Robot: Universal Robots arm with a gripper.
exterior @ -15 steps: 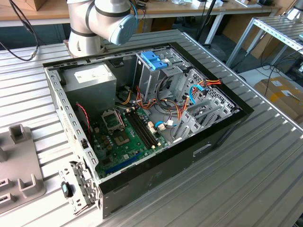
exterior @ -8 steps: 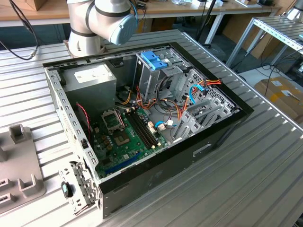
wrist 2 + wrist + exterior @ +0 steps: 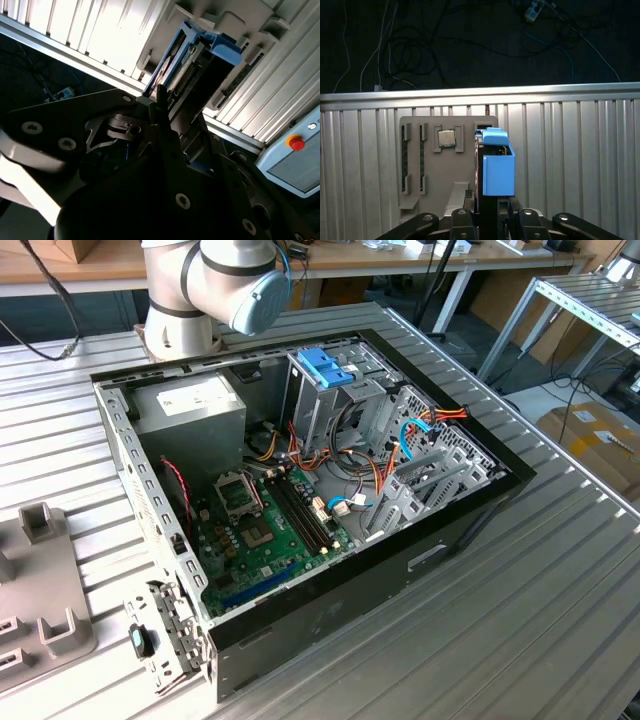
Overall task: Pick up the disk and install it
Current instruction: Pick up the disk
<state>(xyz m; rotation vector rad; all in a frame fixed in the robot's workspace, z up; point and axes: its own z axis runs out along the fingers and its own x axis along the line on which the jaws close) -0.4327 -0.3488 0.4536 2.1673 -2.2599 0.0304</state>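
We see the gripper (image 3: 487,204) pinching the disk (image 3: 498,167) on edge, jaws pressed to its flat faces, probably so the blue frame stays free. The disk is held in the air, well above the holder plate. It does not sit in a slot. The exterior view adds the open computer case (image 3: 330,605) and its drive cage (image 3: 322,390).
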